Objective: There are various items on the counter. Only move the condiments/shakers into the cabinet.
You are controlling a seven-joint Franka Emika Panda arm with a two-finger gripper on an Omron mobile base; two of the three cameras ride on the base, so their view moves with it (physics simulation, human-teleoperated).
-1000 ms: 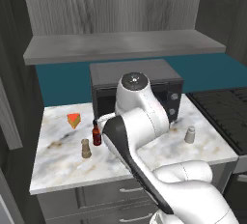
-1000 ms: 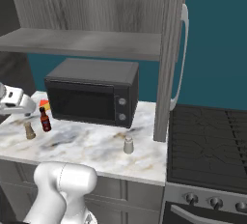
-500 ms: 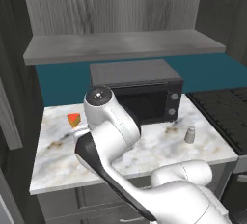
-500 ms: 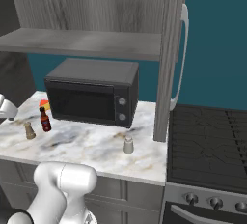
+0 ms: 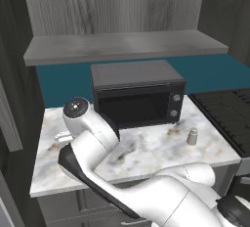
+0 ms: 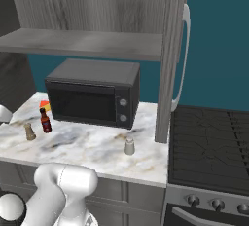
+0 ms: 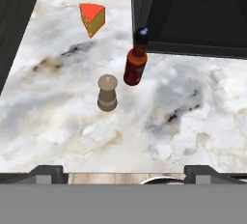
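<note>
In the hand view my gripper (image 7: 124, 174) is open, its two dark fingertips (image 7: 46, 174) far apart with nothing between them. It hovers above the marbled counter (image 7: 193, 121) and looks down on it. The tan pawn-shaped shaker (image 7: 107, 92) stands upright just ahead of the gripper. Right behind it is the dark red sauce bottle (image 7: 136, 61), close to the microwave's front. Both also show at the counter's left end, bottle (image 6: 45, 121) and tan shaker (image 6: 30, 131). The pale shaker (image 6: 129, 146) (image 5: 192, 136) stands alone near the counter's right end. Above, the cabinet shelf (image 6: 82, 42) (image 5: 122, 47) is bare.
A black microwave (image 6: 92, 93) (image 5: 136, 94) (image 7: 193, 10) takes up the back of the counter. An orange food wedge (image 7: 92, 18) (image 6: 44, 105) lies left of it. A stove (image 6: 214, 142) adjoins the counter on the right. A dark wall (image 7: 14, 20) bounds the counter's left edge.
My arm has swung left across the counter. In the left base view it now covers the bottle, tan shaker and wedge. The items have not moved; the gripper stays open.
</note>
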